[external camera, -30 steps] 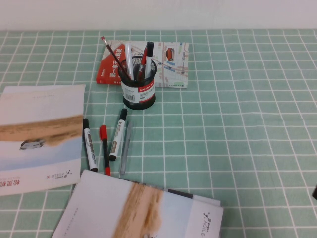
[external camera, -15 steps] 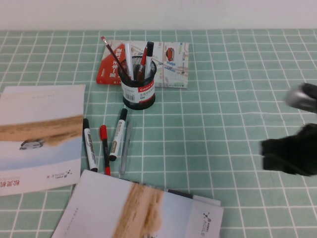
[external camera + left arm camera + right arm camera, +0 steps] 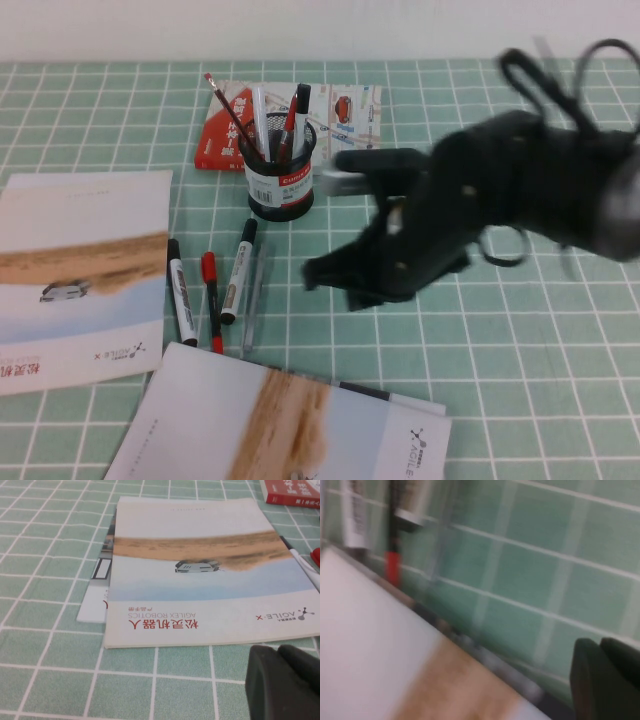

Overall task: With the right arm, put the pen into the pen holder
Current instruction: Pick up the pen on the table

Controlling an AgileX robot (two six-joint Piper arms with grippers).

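Note:
The pen [image 3: 251,300], slim and translucent grey, lies on the green checked cloth at the right end of a row of markers. The pen holder [image 3: 280,172], a black mesh cup with a white label, stands behind the row and holds several pens. My right gripper [image 3: 315,272] is blurred with motion; it hangs just right of the pen, shut and empty. In the right wrist view its closed fingertips [image 3: 600,645] are above the cloth, apart from the blurred pen [image 3: 442,555]. My left gripper [image 3: 278,652] hangs shut by a booklet at the table's left.
Two black-capped white markers [image 3: 180,295] [image 3: 237,270] and a thin red pen [image 3: 211,300] lie beside the pen. One booklet [image 3: 80,270] lies on the left and another [image 3: 290,420] at the front. A red book [image 3: 222,140] and a map leaflet [image 3: 355,130] lie behind the holder.
The right arm has swept in from the right edge to the middle of the table, ending just right of the row of pens. Nothing on the table has moved.

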